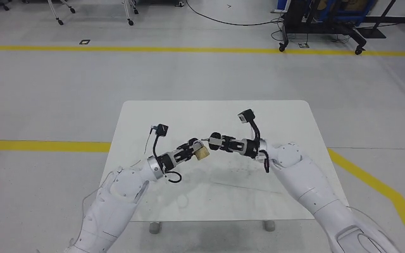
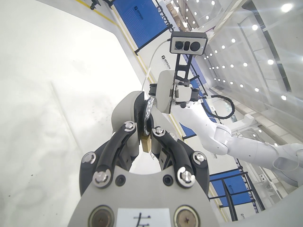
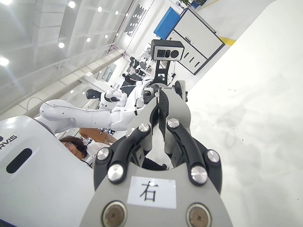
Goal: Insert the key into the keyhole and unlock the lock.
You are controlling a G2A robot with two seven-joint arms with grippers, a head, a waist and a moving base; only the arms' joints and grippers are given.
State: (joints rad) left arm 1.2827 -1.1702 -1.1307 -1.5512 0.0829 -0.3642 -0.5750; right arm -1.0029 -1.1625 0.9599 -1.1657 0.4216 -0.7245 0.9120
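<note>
Padlock of brass-coloured metal, small and blocky (image 2: 146, 144), sits clamped between the fingers of the left claw (image 2: 148, 119), held in the air above the white tabletop (image 1: 278, 190). The right claw (image 3: 159, 106) faces it nose to nose, its tips very close to the left claw's. Its black ribbed pads are pressed together on something too thin to make out, presumably the key.

Likely trouble starts with alignment. With both pieces carried in the air, a small tilt of either claw could send the key's tip skidding off the lock's face instead of into the keyhole. A hard push could shove the padlock back through the left claw's hold. A turn could twist the lock in that grip, or spin the key between the right claw's pads. Either piece, once loose, would probably drop to the tabletop below.

The keyhole is hidden behind the fingers, so whether the key has entered cannot be told. A shiny round patch (image 2: 148, 107) just beyond the padlock may be metal or a reflection.
</note>
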